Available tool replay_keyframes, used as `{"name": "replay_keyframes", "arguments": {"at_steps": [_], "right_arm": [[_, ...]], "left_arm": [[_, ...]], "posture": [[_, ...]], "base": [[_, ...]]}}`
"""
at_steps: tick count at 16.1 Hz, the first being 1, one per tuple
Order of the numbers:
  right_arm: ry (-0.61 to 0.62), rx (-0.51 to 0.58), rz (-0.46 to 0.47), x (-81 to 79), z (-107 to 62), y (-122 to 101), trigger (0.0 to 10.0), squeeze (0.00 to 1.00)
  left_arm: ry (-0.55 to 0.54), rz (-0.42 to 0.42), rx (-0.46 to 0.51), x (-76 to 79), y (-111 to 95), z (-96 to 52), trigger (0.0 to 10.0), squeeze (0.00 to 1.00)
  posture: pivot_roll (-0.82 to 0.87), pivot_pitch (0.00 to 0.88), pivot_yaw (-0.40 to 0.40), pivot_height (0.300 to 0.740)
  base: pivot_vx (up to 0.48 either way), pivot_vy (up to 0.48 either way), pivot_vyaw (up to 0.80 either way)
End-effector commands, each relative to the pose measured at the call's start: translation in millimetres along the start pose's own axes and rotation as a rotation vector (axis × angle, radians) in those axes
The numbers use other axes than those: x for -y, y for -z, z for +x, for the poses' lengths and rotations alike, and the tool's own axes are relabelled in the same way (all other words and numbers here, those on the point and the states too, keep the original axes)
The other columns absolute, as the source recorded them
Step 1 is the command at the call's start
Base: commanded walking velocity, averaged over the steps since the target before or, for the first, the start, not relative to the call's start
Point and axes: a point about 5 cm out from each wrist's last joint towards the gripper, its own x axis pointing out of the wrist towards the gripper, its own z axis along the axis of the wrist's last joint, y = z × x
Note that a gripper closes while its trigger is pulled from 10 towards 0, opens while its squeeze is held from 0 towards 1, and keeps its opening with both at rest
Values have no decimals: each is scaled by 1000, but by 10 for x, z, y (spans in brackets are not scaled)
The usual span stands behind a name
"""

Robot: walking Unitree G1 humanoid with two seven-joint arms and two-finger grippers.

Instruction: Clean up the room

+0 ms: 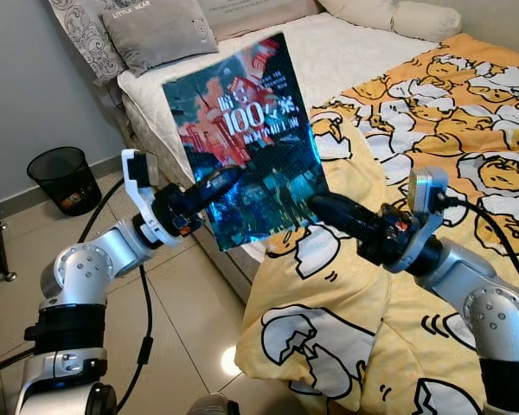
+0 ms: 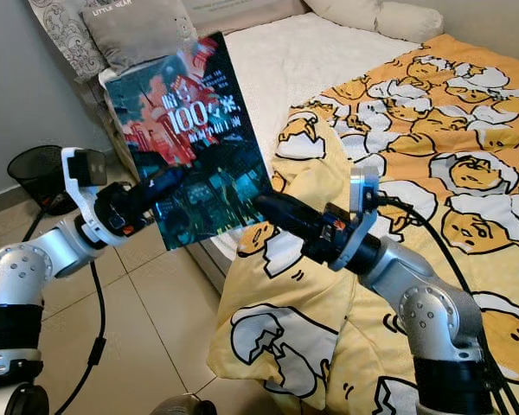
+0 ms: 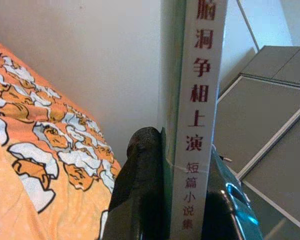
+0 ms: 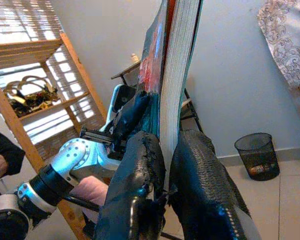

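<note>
Over rumpled quilt (image 1: 432, 130), both tools pinch glossy book (image 1: 242, 138).

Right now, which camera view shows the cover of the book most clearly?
The left eye view: the book faces it, whole cover visible. The right eye view shows it similarly. The left wrist view shows the spine, the right wrist view the page edges.

left gripper (image 3: 182, 200) clamps book (image 3: 197, 100) spine; yellow duvet (image 3: 35, 145) beside, wall (image 3: 100, 55) bhnd.
</note>
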Motion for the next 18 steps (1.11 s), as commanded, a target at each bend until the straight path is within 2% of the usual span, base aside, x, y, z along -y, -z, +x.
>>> {"name": "replay_keyframes", "arguments": {"at_steps": [1,4,5,6,12,13,14,15,18], "right_arm": [[-44,31,2,-41,60,-64,10000,1000],[-45,35,-14,-60,119,-58,10000,1000],[-58,38,-13,-84,150,-49,10000,298],[-72,38,-5,-97,167,-39,10000,0],[-122,29,31,-156,259,31,10000,0],[-126,30,36,-158,265,34,1843,0],[-126,32,38,-158,267,35,1843,0],[-125,35,44,-156,269,38,0,0],[-120,35,55,-141,265,48,0,0]], "left_arm": [[25,5,-8,27,-42,32,0,0],[25,7,-11,20,-57,48,0,0],[24,8,-12,17,-56,54,0,0],[24,8,-14,14,-47,62,0,0],[29,9,-19,5,-32,90,0,0],[30,10,-20,5,-34,92,0,0],[30,10,-21,5,-35,92,0,0],[30,11,-22,4,-34,92,0,0],[24,14,-24,-2,-34,89,0,0]], "posture": [[-17,0,73,740],[-19,0,79,740],[-19,0,79,740],[-19,0,80,740],[-18,0,79,740],[-18,0,80,740],[-18,0,80,740],[-18,0,80,740],[-17,0,80,740]], "base": [[0,0,0],[0,0,0],[0,0,0],[0,0,0],[0,0,0],[0,0,0],[0,0,0],[0,0,0],[0,0,0]]}}
